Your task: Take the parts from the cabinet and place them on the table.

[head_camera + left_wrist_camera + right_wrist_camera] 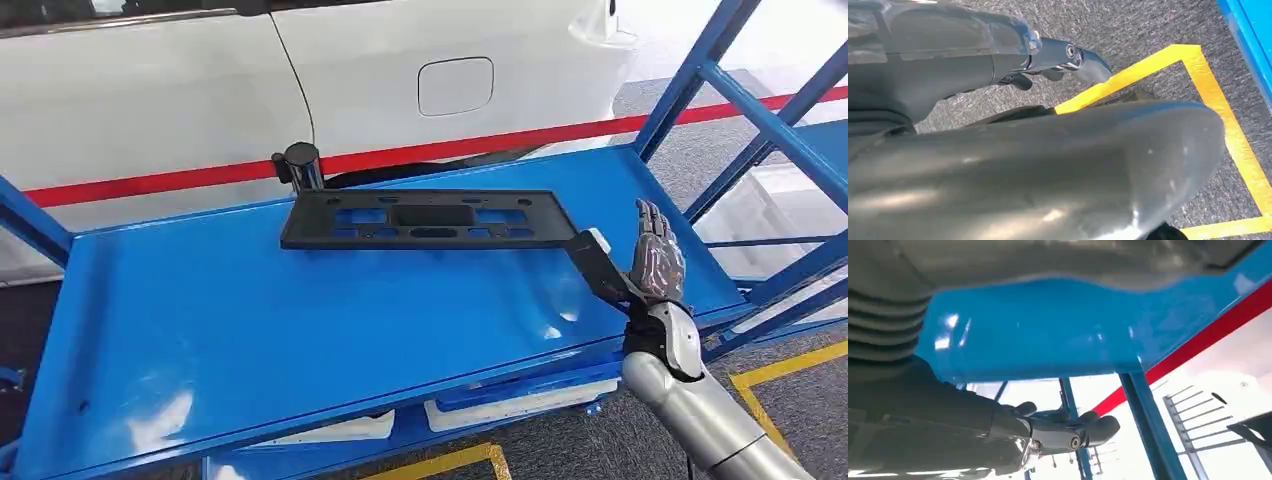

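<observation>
White car body (200,90) behind the blue frame, fuel flap (455,85) visible. Red stripe (150,183) runs along its lower edge. Grey carpet floor (1148,30) marked with yellow tape lines (1208,90). Small black cylinder (301,160) stands near the car.

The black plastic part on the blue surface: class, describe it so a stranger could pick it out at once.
Find the wide blue table in front of the white car. Toward its far edge lies the black plastic part, a long flat panel pierced with rectangular cutouts. Unlike the short upright black cylinder behind its left end, it lies flat.
</observation>
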You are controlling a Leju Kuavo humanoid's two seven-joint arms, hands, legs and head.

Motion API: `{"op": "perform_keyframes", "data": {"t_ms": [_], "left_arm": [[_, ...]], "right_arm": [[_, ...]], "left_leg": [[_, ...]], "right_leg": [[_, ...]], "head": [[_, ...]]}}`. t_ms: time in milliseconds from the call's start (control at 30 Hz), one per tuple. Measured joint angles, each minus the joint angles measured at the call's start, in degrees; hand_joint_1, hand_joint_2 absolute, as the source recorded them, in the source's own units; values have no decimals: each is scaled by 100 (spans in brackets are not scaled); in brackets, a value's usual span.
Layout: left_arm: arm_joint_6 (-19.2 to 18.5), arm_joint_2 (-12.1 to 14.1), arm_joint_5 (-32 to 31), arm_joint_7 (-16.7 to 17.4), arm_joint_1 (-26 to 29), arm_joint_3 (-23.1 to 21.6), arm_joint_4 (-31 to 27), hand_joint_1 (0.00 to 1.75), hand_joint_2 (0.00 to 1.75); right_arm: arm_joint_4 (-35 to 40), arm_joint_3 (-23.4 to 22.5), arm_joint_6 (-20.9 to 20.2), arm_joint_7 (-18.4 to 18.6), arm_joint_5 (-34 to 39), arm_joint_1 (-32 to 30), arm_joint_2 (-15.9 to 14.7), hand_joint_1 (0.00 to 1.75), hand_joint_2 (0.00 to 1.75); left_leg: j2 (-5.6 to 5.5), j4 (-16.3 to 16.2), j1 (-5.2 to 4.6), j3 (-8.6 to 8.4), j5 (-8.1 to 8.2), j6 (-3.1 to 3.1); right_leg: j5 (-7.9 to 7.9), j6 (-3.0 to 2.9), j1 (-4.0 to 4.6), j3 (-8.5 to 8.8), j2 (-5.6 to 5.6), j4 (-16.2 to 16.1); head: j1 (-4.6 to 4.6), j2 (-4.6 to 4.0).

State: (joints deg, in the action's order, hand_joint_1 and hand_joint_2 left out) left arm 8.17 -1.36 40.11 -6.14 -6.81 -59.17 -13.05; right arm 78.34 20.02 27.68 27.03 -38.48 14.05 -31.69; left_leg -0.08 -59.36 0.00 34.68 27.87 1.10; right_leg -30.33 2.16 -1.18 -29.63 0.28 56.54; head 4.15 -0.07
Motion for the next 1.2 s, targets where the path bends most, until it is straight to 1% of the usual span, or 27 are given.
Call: {"op": "perform_keyframes", "data": {"t_ms": [67,100,167,267,567,867,1100,1200], "left_arm": [[0,0,0,9,0,0,0,0,0],[0,-2,0,9,0,0,0,0,0],[0,-2,0,13,-2,0,0,0,0],[0,-7,0,15,-3,0,0,0,0],[-4,-7,-2,17,-4,-2,0,0,0],[-20,-11,-37,22,-6,-4,0,0,0],[-20,-26,-39,22,-8,-7,-2,0,0],[-20,-26,-46,9,-8,-9,0,0,0]], "right_arm": [[4,18,-220,99,-378,43,-9,0,175],[11,52,-422,177,-750,73,-13,0,175],[63,124,-695,256,-1250,135,-26,0,175],[109,221,-902,295,-1589,220,-28,0,175],[166,455,-1039,295,-1760,339,-55,0,175],[271,697,-1421,267,-2077,517,-92,0,175],[328,850,-1498,254,-2086,621,-109,0,175],[332,885,-1541,173,-1900,656,-105,0,175]], "left_leg": [[14,0,0,0,0,0],[22,0,0,-1,0,0],[39,0,0,-2,0,0],[48,0,0,-5,0,0],[61,0,0,-7,1,0],[70,0,0,-10,1,0],[62,0,0,-11,1,0],[57,0,0,-9,1,0]], "right_leg": [[0,0,0,0,2,0],[1,0,0,0,6,1],[1,0,1,-1,11,1],[1,0,1,-1,14,1],[3,1,1,-2,26,0],[5,-1,1,-3,34,1],[5,-1,1,-2,33,1],[5,-1,1,-1,31,1]], "head": [[7,0],[5,0],[-2,0],[-4,0],[-2,0],[-7,0],[-4,0],[-7,0]]}}
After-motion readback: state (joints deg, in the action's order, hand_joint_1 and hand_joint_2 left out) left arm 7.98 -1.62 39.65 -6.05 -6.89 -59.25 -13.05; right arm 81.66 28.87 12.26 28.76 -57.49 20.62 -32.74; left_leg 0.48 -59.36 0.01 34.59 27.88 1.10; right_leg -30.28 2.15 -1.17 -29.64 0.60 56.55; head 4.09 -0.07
